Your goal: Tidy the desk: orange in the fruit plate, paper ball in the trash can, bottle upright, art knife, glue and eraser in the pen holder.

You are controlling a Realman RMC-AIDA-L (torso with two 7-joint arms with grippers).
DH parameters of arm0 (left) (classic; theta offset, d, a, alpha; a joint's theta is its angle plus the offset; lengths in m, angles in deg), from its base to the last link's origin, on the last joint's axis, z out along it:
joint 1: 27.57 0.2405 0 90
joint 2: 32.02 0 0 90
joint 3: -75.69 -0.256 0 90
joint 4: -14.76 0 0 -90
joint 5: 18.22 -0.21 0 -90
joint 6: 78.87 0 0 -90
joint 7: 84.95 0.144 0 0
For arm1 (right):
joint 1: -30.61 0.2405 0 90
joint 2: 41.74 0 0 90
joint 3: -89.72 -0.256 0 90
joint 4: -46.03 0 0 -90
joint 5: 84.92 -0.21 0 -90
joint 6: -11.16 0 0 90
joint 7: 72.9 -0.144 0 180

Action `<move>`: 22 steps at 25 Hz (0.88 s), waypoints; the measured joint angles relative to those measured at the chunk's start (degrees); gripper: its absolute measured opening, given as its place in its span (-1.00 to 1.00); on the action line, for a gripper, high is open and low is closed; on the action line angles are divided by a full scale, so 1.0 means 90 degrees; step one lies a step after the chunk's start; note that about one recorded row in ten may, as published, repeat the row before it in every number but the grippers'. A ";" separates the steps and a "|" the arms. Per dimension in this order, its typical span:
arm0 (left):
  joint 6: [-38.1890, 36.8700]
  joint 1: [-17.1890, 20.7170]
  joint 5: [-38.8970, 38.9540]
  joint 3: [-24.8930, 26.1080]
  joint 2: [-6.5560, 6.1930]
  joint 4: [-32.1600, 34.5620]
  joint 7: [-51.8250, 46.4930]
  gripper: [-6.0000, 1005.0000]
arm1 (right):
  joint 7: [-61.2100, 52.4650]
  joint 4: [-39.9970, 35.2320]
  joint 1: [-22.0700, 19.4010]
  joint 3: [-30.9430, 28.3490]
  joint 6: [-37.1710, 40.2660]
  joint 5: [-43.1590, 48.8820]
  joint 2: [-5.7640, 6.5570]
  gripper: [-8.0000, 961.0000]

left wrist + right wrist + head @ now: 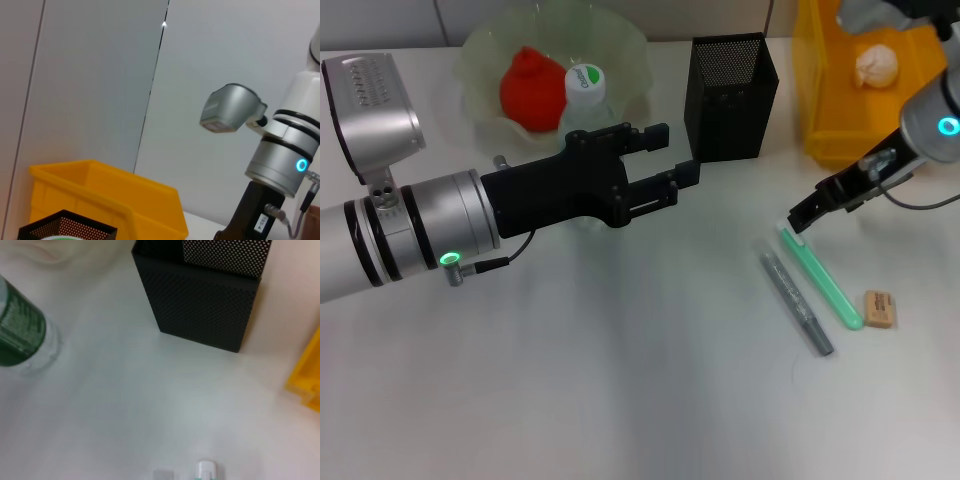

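The orange (528, 86) lies in the pale green fruit plate (625, 50). The bottle (585, 92) stands upright in front of the plate, its lower part hidden behind my left gripper (670, 155). That gripper is open and empty, and its fingers reach past the bottle toward the black mesh pen holder (730, 95). The paper ball (877, 65) lies in the yellow trash can (840, 110). My right gripper (807, 215) hovers over the far end of a green stick (820, 275). A grey stick (797, 300) and the tan eraser (880, 308) lie beside it. The right wrist view shows the bottle (20, 325) and the pen holder (205, 305).
The white table (620, 400) stretches in front of both arms. The trash can (115, 200) and the pen holder's rim (65, 227) show in the left wrist view, with my right arm (280, 165) beyond. The ends of the green stick (206, 470) and the grey stick (162, 475) show in the right wrist view.
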State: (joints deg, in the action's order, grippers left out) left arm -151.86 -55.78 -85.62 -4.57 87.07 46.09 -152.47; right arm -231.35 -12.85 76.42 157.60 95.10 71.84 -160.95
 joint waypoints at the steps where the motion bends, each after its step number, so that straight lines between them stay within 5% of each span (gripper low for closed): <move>1: 0.0003 0.0000 0.0000 0.0001 0.0000 -0.0001 0.0000 0.21 | -0.0001 0.0159 0.0092 0.0001 -0.0056 0.0057 -0.0005 0.65; 13: 0.0065 -0.0040 0.0000 0.0005 0.0000 -0.0005 0.0003 0.21 | -0.0016 0.0975 0.0519 0.0156 -0.0519 0.0107 -0.0007 0.60; 16: 0.0076 -0.0040 0.0000 0.0013 0.0000 -0.0008 0.0003 0.21 | -0.0015 0.1016 0.0541 0.0200 -0.0541 0.0109 -0.0006 0.25; 22: 0.0076 -0.0039 -0.0001 0.0013 0.0000 -0.0015 0.0003 0.21 | -0.0015 0.1074 0.0547 0.0264 -0.0614 0.0110 -0.0008 -0.05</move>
State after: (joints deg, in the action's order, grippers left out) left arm -151.18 -56.14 -85.63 -4.46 87.07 45.96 -152.44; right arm -231.49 -3.19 81.35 159.97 89.58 72.84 -161.01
